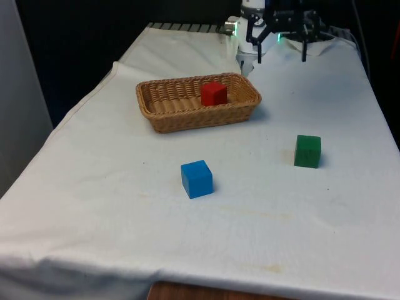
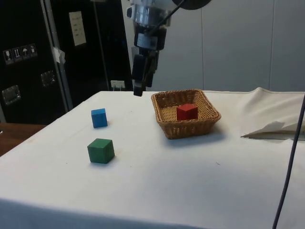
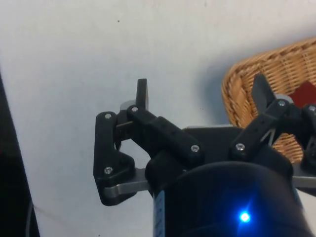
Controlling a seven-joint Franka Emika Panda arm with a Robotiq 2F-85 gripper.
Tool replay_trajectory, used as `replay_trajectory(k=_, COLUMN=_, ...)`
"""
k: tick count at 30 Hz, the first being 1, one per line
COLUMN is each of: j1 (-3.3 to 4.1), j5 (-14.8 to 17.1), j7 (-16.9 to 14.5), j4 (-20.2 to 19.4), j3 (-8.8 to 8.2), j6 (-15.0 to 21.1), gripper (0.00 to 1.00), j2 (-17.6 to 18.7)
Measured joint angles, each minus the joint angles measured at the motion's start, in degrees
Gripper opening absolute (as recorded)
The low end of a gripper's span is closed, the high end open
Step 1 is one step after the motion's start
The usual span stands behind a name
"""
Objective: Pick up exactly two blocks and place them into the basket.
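Blocks first: the red block (image 1: 214, 94) already sits inside the basket (image 1: 162, 114), so by my count one of the two is done. The blue block (image 1: 197, 179) and green block (image 1: 307, 151) rest on the desk (image 1: 94, 206), at roughly six and four o'clock from the basket in the front view, well apart. The gripper (image 1: 281, 45) hangs high at the basket's one o'clock, jaws spread wide, empty. One more block is needed.
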Motion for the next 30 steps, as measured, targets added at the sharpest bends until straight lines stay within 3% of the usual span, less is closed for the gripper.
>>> replay_trajectory(k=12, j1=0.06, j5=0.06, j7=3.44, j4=3.78, j3=3.72, j6=-2.46, gripper=1.00, j2=2.46)
replay_trajectory(k=17, j1=0.11, j5=0.06, j7=5.27, j4=7.33, j3=5.67, j6=-3.67, gripper=1.00, j2=5.50)
replay_trajectory(k=30, j1=0.17, j5=0.06, j7=7.33, j4=14.09, j3=7.91, j6=-6.19, gripper=1.00, j2=12.09)
